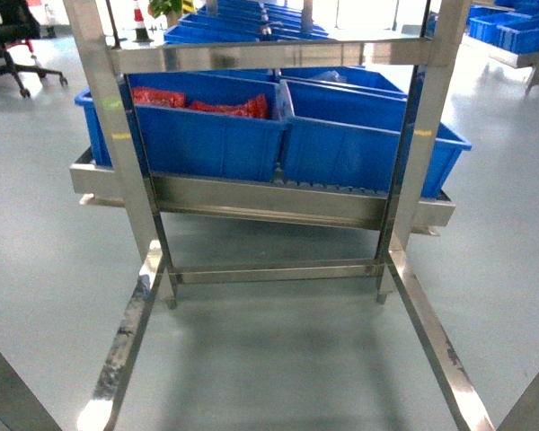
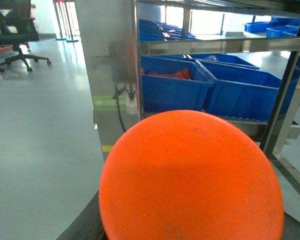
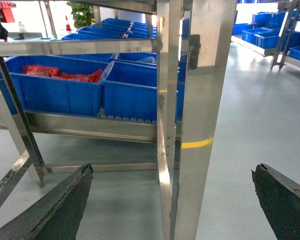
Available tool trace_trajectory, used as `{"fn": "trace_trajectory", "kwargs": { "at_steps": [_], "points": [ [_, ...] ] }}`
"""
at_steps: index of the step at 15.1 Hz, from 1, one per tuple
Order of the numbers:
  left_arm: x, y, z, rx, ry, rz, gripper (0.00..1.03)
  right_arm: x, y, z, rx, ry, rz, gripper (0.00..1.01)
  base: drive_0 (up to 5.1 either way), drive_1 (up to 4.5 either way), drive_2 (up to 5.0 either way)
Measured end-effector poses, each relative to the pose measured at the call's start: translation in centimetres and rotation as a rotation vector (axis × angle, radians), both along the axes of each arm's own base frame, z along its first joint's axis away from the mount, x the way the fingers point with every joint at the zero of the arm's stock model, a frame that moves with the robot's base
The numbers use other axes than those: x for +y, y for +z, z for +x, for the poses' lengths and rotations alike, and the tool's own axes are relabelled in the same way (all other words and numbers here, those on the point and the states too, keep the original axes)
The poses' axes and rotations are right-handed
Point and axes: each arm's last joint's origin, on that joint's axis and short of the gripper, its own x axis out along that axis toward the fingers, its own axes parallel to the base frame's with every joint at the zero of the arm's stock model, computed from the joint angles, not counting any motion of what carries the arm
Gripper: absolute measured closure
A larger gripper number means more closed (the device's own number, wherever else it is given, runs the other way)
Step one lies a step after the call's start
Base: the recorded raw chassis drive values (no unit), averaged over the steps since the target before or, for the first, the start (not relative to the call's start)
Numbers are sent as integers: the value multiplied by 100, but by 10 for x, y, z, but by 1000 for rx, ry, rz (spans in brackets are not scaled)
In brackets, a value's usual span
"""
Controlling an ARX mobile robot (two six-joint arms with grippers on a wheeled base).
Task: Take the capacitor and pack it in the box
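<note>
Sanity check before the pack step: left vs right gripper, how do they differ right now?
Left gripper carries the orange capacitor, whose flat round top covers the lower middle of its wrist view; right gripper carries nothing. Left fingers are nearly hidden behind the part; right fingers stand wide apart with floor between. Shared: both face the steel rack of blue bins.

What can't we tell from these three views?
- Pink box: not in any view.
- Left gripper: most of the fingers' length, nearly hidden behind the capacitor in the lower middle of the left wrist view.
- Arms and grippers: outside the head view.
- Right gripper: only finger tips show, cut by the bottom edge.
- Red contents of blue bin: too blurred to identify.
</note>
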Motion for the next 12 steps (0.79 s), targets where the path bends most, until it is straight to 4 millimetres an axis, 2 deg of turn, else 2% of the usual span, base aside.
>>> {"fn": "trace_trajectory", "kwargs": {
  "at_steps": [12],
  "points": [
    [0,0,0,0,0,0,59,0,0,0,0,-2,1,3,0,0,0]
  ]
}}
